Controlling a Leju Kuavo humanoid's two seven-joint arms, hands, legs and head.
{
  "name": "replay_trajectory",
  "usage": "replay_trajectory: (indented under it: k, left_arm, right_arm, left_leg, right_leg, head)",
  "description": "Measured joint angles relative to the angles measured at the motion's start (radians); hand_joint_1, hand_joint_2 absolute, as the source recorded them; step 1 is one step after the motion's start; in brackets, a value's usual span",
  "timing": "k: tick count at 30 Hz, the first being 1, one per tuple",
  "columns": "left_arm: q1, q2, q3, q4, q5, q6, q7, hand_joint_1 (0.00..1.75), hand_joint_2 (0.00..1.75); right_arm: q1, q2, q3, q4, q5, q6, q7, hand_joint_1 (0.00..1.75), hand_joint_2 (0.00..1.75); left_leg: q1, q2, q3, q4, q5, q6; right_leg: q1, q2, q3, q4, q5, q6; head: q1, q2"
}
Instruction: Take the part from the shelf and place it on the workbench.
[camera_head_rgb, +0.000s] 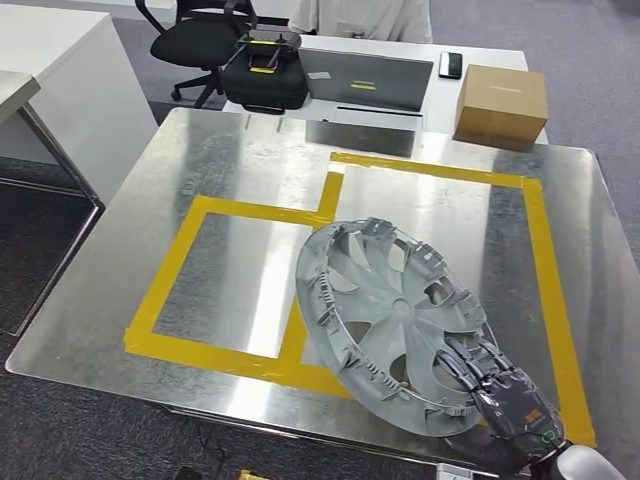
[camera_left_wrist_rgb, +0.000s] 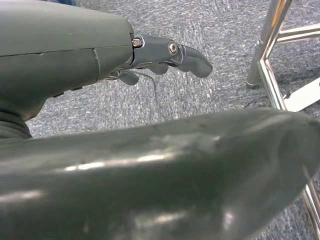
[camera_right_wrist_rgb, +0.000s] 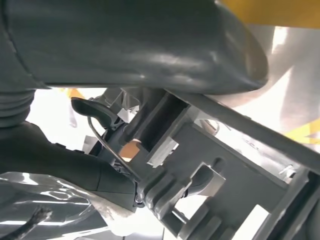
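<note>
We see the right robot hand (camera_head_rgb: 504, 392) gripping the grey wheel cover (camera_head_rgb: 392, 320) by its rim, tilted over the table (camera_head_rgb: 226, 180), ready for lowering; the left robot hand (camera_left_wrist_rgb: 166, 55) hangs empty, fingers apart.

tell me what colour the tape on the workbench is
Yellow tape; clearest in the head view.

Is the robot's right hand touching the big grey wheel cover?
Touching. In the head view the right hand has its fingers hooked through an opening at the rim of the grey wheel cover, holding it tilted over the metal workbench.
</note>
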Motion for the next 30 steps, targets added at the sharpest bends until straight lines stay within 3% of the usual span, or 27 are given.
replay_trajectory:
  k: [2,3,5,6,7,8,11,13,15,17,19,21,22,23,25,27,28,30]
  left_arm:
    - [-0.001,0.0,0.0,0.0,-0.002,-0.001,0.002,0.0,0.0]
    - [-0.002,0.0,0.0,0.0,-0.003,-0.002,0.004,0.0,0.0]
    - [-0.002,-0.001,0.0,0.0,-0.008,-0.004,0.008,0.0,0.0]
    - [-0.001,-0.001,0.0,0.0,-0.009,-0.005,0.01,0.0,0.0]
    - [-0.001,-0.002,0.0,0.0,-0.011,-0.006,0.011,0.0,0.0]
    - [-0.001,-0.003,0.0,0.0,-0.011,-0.006,0.011,0.0,0.0]
    - [-0.005,-0.005,0.0,0.0,-0.012,-0.006,0.011,0.0,0.0]
    - [-0.008,-0.007,0.0,0.0,-0.012,-0.005,0.011,0.0,0.0]
    - [-0.009,-0.008,0.0,0.0,-0.012,-0.005,0.01,0.0,0.0]
    - [-0.009,-0.009,0.0,0.0,-0.012,-0.005,0.011,0.0,0.0]
    - [-0.011,-0.01,0.0,0.0,-0.012,-0.005,0.011,0.0,0.0]
    - [-0.011,-0.011,0.0,0.0,-0.012,-0.005,0.011,0.0,0.0]
    - [-0.01,-0.011,0.0,0.0,-0.012,-0.005,0.011,0.0,0.0]
    - [-0.01,-0.012,0.0,0.0,-0.012,-0.005,0.011,0.0,0.0]
    - [-0.01,-0.013,0.0,0.0,-0.012,-0.005,0.011,0.0,0.0]
    - [-0.01,-0.014,0.0,0.0,-0.014,-0.005,0.012,0.0,0.0]
    - [-0.01,-0.015,0.0,0.0,-0.014,-0.004,0.013,0.0,0.0]
    - [-0.01,-0.016,0.0,0.0,-0.015,-0.004,0.013,0.0,0.0]
  right_arm:
    - [-0.011,0.016,0.016,0.014,0.05,-0.013,0.024,0.0,0.0]
    - [-0.018,0.025,0.025,0.022,0.092,-0.02,0.041,0.0,0.0]
    - [-0.034,0.049,0.044,0.046,0.21,-0.039,0.081,0.0,0.0]
    - [-0.044,0.065,0.055,0.063,0.273,-0.05,0.095,0.0,0.0]
    - [-0.056,0.085,0.066,0.083,0.329,-0.062,0.104,0.0,0.0]
    - [-0.068,0.105,0.076,0.103,0.372,-0.077,0.11,0.0,0.0]
    - [-0.101,0.162,0.098,0.151,0.456,-0.13,0.125,0.0,0.0]
    - [-0.122,0.188,0.106,0.172,0.481,-0.155,0.134,0.0,0.0]
    - [-0.138,0.207,0.113,0.188,0.496,-0.175,0.142,0.0,0.0]
    - [-0.15,0.217,0.12,0.197,0.505,-0.206,0.16,0.0,0.0]
    - [-0.164,0.221,0.128,0.203,0.509,-0.242,0.184,0.0,0.0]
    - [-0.172,0.224,0.134,0.209,0.51,-0.261,0.201,0.0,0.0]
    - [-0.174,0.225,0.138,0.212,0.51,-0.265,0.204,0.0,0.0]
    - [-0.174,0.226,0.141,0.215,0.51,-0.267,0.206,0.0,0.0]
    - [-0.176,0.23,0.148,0.218,0.51,-0.277,0.208,0.0,0.0]
    - [-0.177,0.239,0.149,0.218,0.499,-0.293,0.199,0.0,0.0]
    - [-0.176,0.246,0.149,0.217,0.479,-0.299,0.184,0.0,0.0]
    - [-0.17,0.262,0.145,0.211,0.391,-0.298,0.13,0.0,0.0]
  left_leg:
    - [0.002,0.001,-0.01,0.028,-0.023,-0.011]
    - [0.004,0.001,-0.028,0.07,-0.049,-0.017]
    - [0.007,0.001,-0.089,0.206,-0.116,-0.025]
    - [0.008,0.001,-0.117,0.265,-0.136,-0.027]
    - [0.009,0.001,-0.131,0.293,-0.137,-0.028]
    - [0.01,0.001,-0.125,0.278,-0.116,-0.027]
    - [0.009,0.002,-0.036,0.079,-0.015,-0.02]
    - [0.007,0.002,-0.007,0.01,0.002,-0.013]
    - [0.006,0.002,-0.009,0.006,0.001,-0.004]
    - [0.008,0.002,-0.009,-0.002,0.007,0.009]
    - [0.01,0.003,-0.009,-0.007,0.011,0.018]
    - [0.008,0.003,-0.01,-0.007,0.01,0.021]
    - [0.007,0.003,-0.01,-0.006,0.01,0.022]
    - [0.007,0.002,-0.009,-0.006,0.009,0.022]
    - [0.006,0.0,-0.004,-0.004,0.006,0.021]
    - [0.004,-0.001,-0.003,0.0,0.001,0.014]
    - [0.002,-0.001,-0.006,0.002,0.0,0.01]
    - [0.0,-0.001,-0.011,0.006,0.0,0.002]
  right_leg:
    - [-0.003,-0.001,0.001,-0.004,0.004,-0.01]
    - [-0.005,-0.003,0.002,-0.007,0.005,-0.015]
    - [-0.005,-0.005,0.0,-0.006,0.005,-0.02]
    - [-0.005,-0.006,-0.001,-0.006,0.005,-0.021]
    - [-0.005,-0.006,-0.002,-0.006,0.005,-0.021]
    - [-0.005,-0.005,-0.002,-0.005,0.005,-0.021]
    - [-0.003,-0.005,0.001,-0.001,0.002,-0.016]
    - [0.0,-0.005,-0.003,0.001,0.002,-0.008]
    - [0.0,-0.005,-0.005,0.0,0.004,0.004]
    - [-0.003,-0.004,-0.018,0.019,-0.013,0.014]
    - [-0.004,-0.003,-0.068,0.116,-0.067,0.021]
    - [-0.004,-0.003,-0.136,0.259,-0.124,0.025]
    - [-0.004,-0.003,-0.158,0.301,-0.131,0.026]
    - [-0.004,-0.003,-0.162,0.303,-0.117,0.026]
    - [-0.004,-0.003,-0.111,0.19,-0.044,0.021]
    - [-0.002,-0.003,-0.046,0.057,0.005,0.014]
    - [-0.001,-0.002,-0.029,0.024,0.011,0.01]
    - [0.002,0.0,-0.023,0.01,0.006,0.003]
  head:
    - [-0.002,0.0]
    - [-0.003,0.0]
    - [-0.004,0.0]
    - [-0.004,0.0]
    - [-0.004,0.0]
    - [-0.004,0.0]
    - [-0.004,0.0]
    - [-0.003,0.0]
    - [-0.003,0.0]
    - [-0.002,0.0]
    - [0.0,0.0]
    - [0.0,0.0]
    - [0.0,0.0]
    - [0.0,0.0]
    - [0.0,0.0]
    - [0.0,0.0]
    - [-0.001,0.0]
    - [-0.003,0.0]
